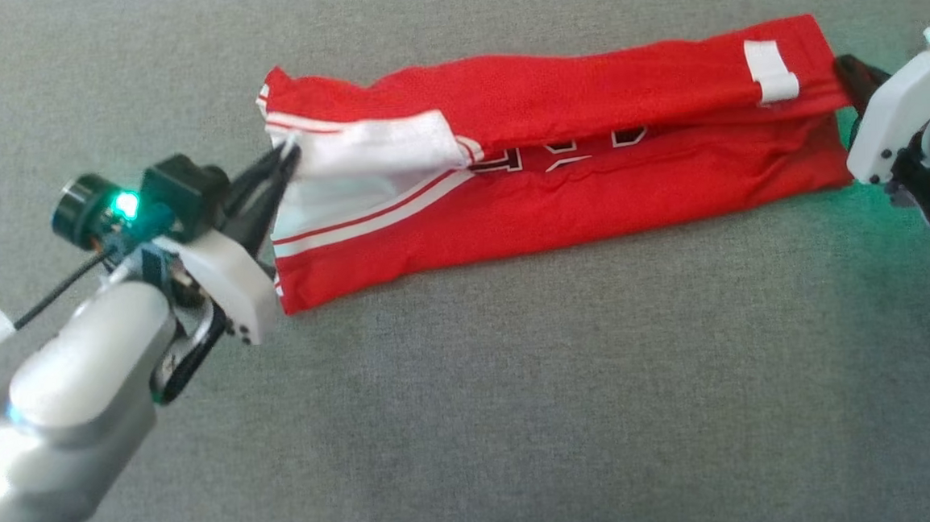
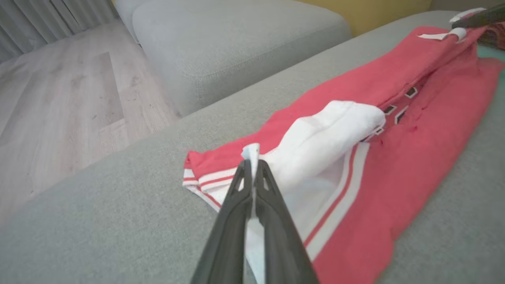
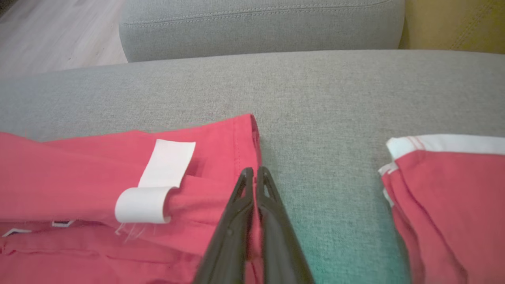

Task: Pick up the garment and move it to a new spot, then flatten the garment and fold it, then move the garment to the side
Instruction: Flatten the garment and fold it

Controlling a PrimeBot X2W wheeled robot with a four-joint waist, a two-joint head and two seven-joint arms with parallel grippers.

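Pinching left gripper (image 2: 251, 165): 2 dark fingers clenched on a white fold of cloth at the near end, and you can see the cloth caught between them.
Garment: the red and white jersey garment (image 1: 573, 182) lies on the grey woven sofa cushion (image 1: 475, 422) as 1 long strip, its top edge folded down over black and white lettering.
White sleeve flap (image 1: 377, 149): turned over the red body just beside the left fingertips, a little rumpled.
Right gripper (image 3: 254, 173): clamped on the red hem at the opposite end, just beside the white looped label tab (image 3: 165, 165).
Progress: flattening looks done and 1 lengthwise fold looks in. With both ends gripped, I judge a fold is in hand right now.
Left to do: likely a crosswise fold, then the move to the side.
In the way: a second red cloth piece with white trim (image 3: 446, 189) lies apart, past the right end. I cannot tell if it's a separate garment, but it takes up room on that side.
Farther off: another grey upholstered cushion (image 2: 236, 47), pale wood plank floor (image 2: 59, 98), grey pleated curtain (image 2: 35, 23), yellow panel (image 2: 375, 12), all well clear of the work.
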